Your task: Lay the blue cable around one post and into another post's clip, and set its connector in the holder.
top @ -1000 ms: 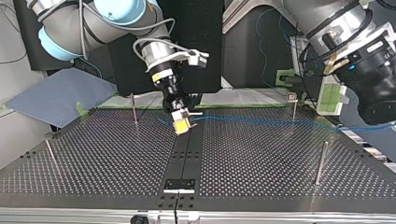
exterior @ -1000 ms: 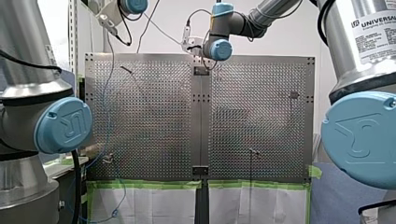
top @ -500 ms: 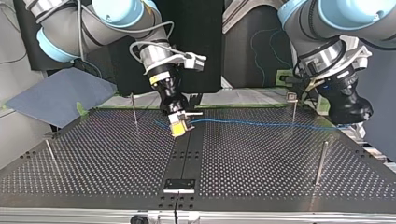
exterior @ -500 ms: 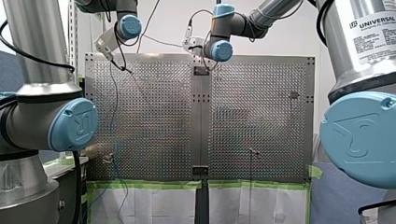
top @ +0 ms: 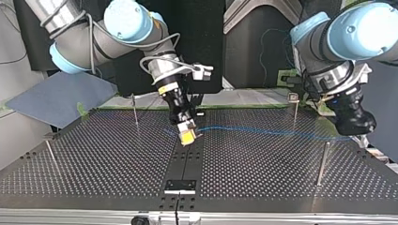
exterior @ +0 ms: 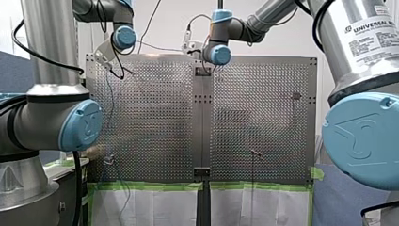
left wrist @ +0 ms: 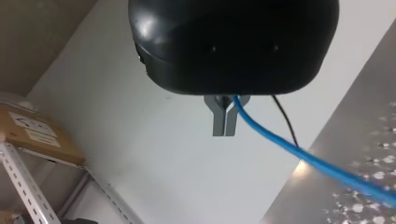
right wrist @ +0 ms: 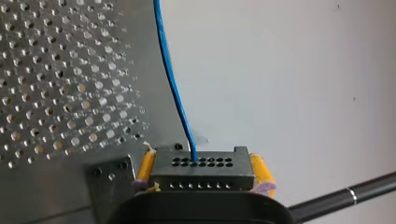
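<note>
blue cable (top: 263, 132), thin, light and floppy, spans the perforated table (top: 94, 159) between my right gripper (top: 187, 136), yellow pads (right wrist: 145, 164) clamped on its rigid black connector (right wrist: 201, 169), the surest hold, and my left gripper (left wrist: 225, 122), metal fingers (left wrist: 219, 121) pinched on the cord; since a second ago my left arm has swung in lower and the span runs wavier.

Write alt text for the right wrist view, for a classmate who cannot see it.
My right gripper clamps a black connector between its yellow pads; the connector shows two rows of small holes. The blue cable leaves the connector's top and runs ahead of the gripper, past the edge of the perforated metal table.
</note>
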